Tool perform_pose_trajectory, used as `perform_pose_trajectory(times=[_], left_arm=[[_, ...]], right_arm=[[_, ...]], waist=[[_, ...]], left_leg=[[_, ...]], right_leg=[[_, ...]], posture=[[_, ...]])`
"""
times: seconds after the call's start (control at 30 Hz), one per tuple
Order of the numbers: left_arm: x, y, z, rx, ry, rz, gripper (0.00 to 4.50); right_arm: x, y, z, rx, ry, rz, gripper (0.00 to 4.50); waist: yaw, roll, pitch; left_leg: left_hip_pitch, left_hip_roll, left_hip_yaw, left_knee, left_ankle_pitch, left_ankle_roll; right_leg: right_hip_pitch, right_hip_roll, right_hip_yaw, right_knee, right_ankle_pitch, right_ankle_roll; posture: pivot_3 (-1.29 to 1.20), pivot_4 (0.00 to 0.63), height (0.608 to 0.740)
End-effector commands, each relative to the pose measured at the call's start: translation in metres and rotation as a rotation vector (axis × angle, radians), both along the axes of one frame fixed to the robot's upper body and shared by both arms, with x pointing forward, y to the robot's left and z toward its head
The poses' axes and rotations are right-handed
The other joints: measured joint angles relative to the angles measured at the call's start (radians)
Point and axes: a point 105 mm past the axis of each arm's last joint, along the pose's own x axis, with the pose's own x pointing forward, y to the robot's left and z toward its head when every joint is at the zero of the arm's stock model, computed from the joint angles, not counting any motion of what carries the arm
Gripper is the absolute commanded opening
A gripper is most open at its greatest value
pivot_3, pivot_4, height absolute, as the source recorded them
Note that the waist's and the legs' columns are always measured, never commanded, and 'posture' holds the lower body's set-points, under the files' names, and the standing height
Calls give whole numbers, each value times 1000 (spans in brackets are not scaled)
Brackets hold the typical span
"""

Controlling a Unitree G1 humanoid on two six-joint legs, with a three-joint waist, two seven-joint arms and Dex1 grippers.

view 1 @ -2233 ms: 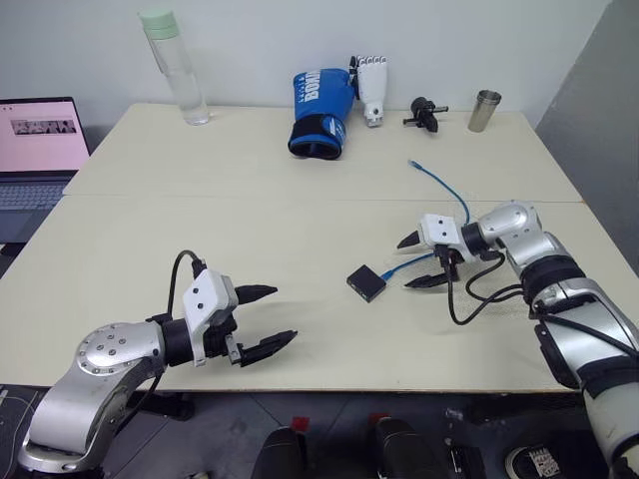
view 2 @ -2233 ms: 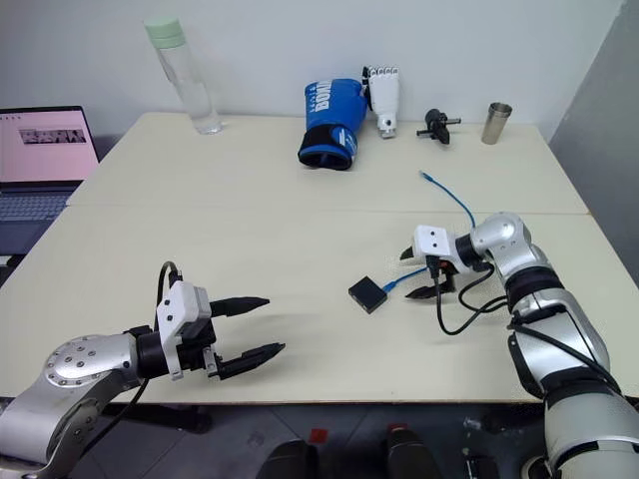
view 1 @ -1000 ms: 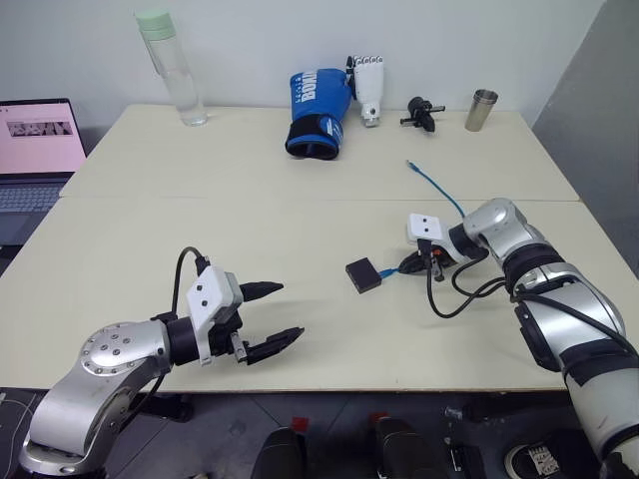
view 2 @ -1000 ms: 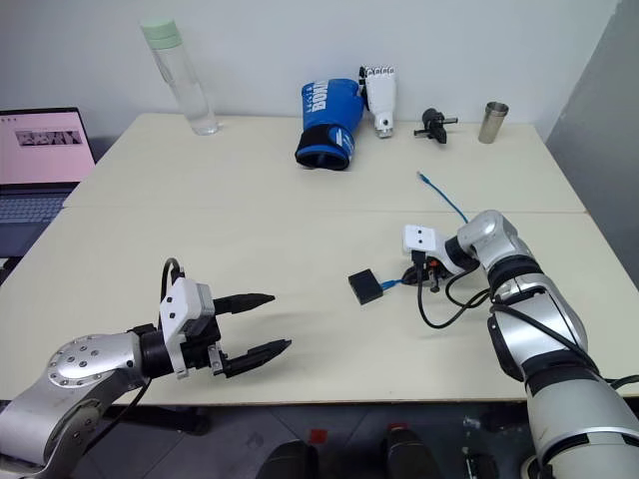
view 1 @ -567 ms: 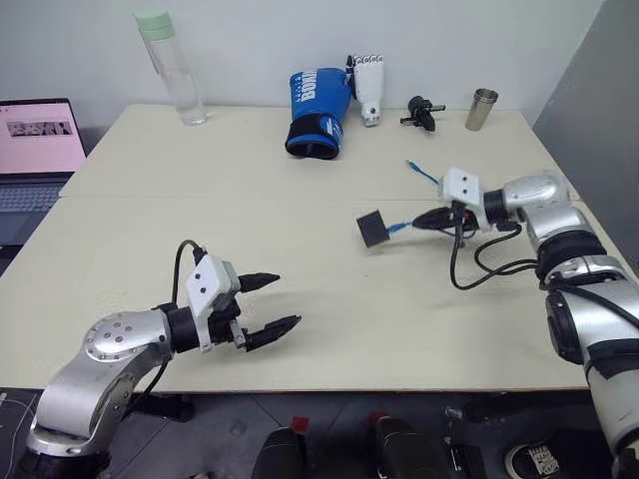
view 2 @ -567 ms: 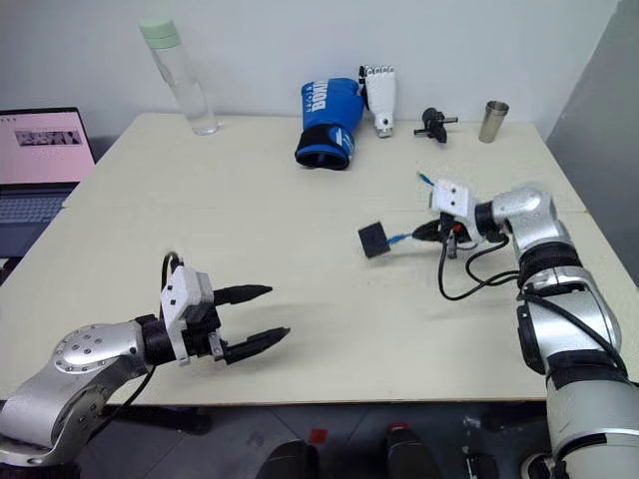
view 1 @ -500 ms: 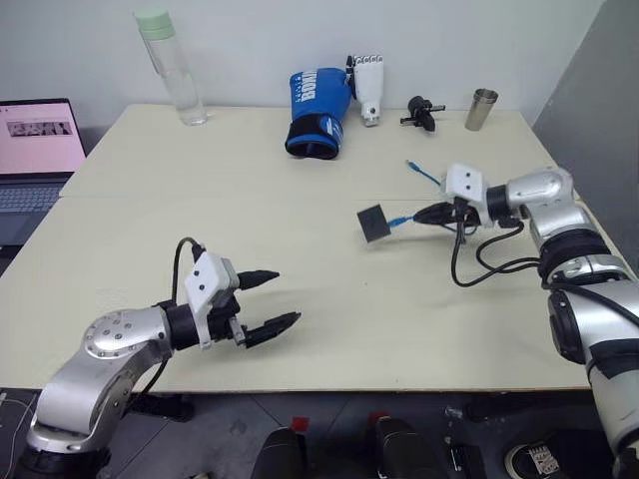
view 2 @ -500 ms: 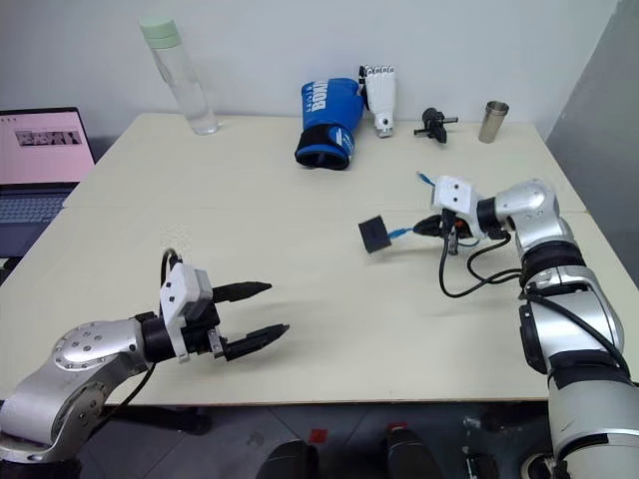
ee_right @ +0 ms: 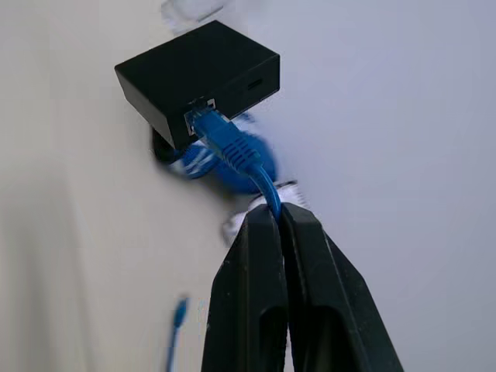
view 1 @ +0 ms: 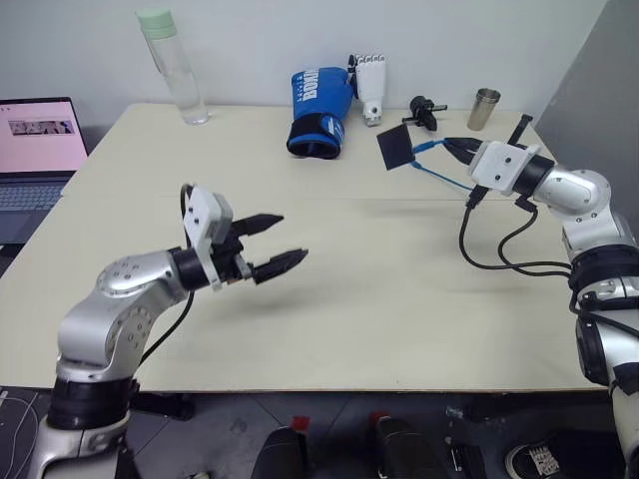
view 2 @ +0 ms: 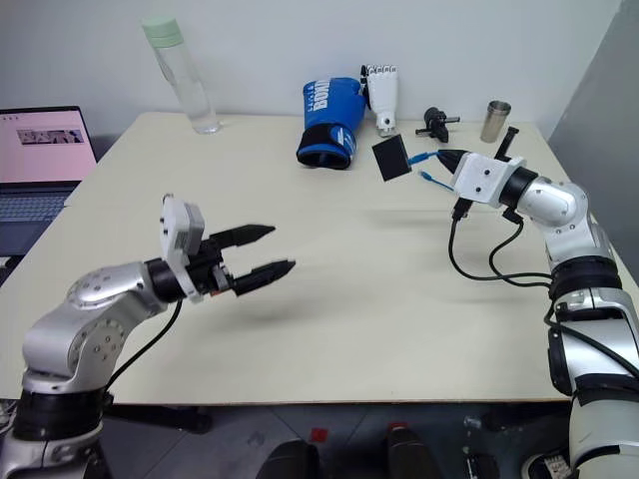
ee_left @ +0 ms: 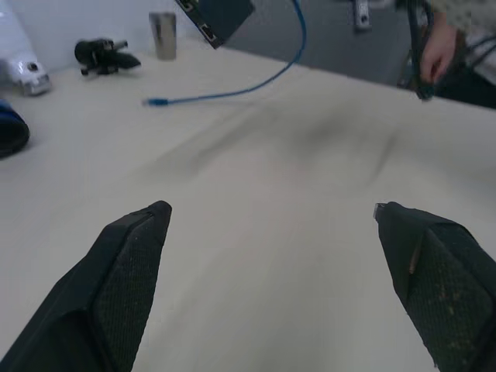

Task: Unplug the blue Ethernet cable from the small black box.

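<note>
So the right claw is clamped on the blue Ethernet cable, small black box dangling plugged in just past its tips, above the surface. Left claw is spread wide, well apart from both.

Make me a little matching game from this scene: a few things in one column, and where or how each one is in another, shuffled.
Things:
1. small black box
2. left end effector
3. right end effector
4. steel cup

States:
A. open, holding nothing
B. standing at the table's far edge
C. hanging in the air off the blue cable
D. shut on the blue cable

Pairs: 1-C, 2-A, 3-D, 4-B
</note>
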Motion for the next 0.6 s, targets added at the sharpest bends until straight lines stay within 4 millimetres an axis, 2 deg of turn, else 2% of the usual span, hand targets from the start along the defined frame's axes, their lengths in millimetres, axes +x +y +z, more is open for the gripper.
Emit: perform_pose_trajectory(times=[0.03, 0.2, 0.33, 0.6], left_arm=[[12, -7, 20, -50, -49, -14, 4500], [25, -26, 35, -51, -125, -77, 4500], [33, -50, 48, -64, -195, -149, 4500], [49, -73, 50, -73, -237, -236, 4500]], right_arm=[[-9, -4, 19, 47, -154, -12, 62], [-10, 3, 16, 53, -160, 7, 62], [-18, 17, 13, 62, -159, 77, 62], [-36, 32, 17, 96, -162, 168, 62]], waist=[[0, 0, 0], [0, 0, 0], [0, 0, 0], [0, 0, 0]], left_leg=[[0, 0, 0, 0, 0, 0], [0, 0, 0, 0, 0, -1], [0, 0, 0, 0, 1, -2], [0, 0, 0, 0, 1, -2]], right_leg=[[0, 0, 0, 0, 0, 0], [0, 0, 0, 0, 0, 0], [0, 0, 0, 0, 0, 0], [0, 0, 0, 0, 0, 0]], posture=[[0, 150, 740], [0, 150, 740], [0, 150, 740], [0, 150, 740]])
